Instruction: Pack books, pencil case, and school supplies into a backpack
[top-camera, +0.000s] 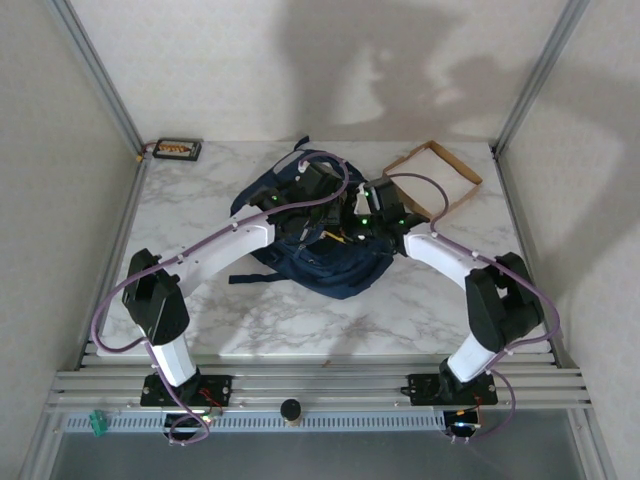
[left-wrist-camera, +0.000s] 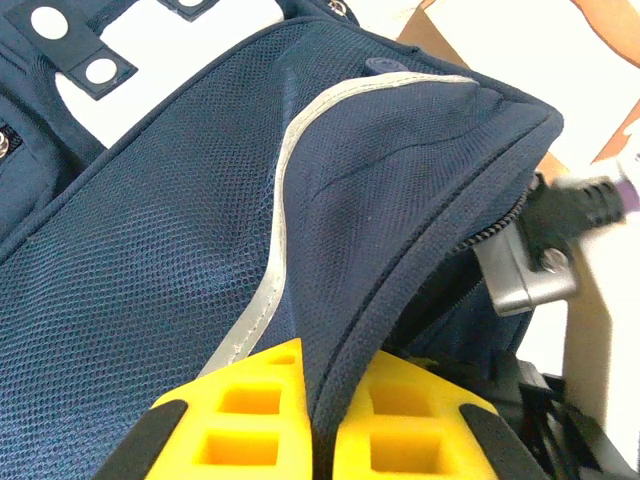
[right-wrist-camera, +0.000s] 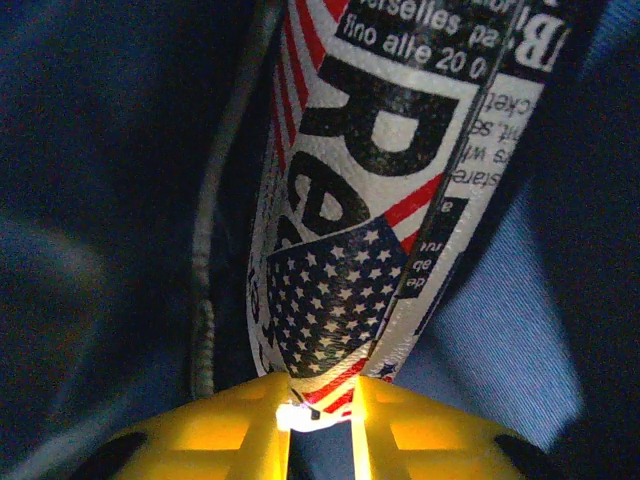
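The navy backpack (top-camera: 335, 272) lies in the middle of the table with its opening held up. My left gripper (left-wrist-camera: 325, 362) is shut on the backpack's (left-wrist-camera: 150, 300) zipper-edged rim, beside the pale stripe (left-wrist-camera: 275, 250). My right gripper (right-wrist-camera: 320, 392) is down inside the backpack's dark interior (right-wrist-camera: 100, 250). It is shut on the lower end of the rounded pencil case printed with stars, red stripes and black lettering, which curls between the fingers. In the top view both grippers meet over the opening, left (top-camera: 300, 212) and right (top-camera: 352, 222). The books are out of view.
A shallow cardboard tray (top-camera: 440, 175) lies at the back right, next to the backpack. A small black box (top-camera: 175, 150) sits in the back left corner. Metal frame posts stand at both back corners. Bare marble shows along the front and left.
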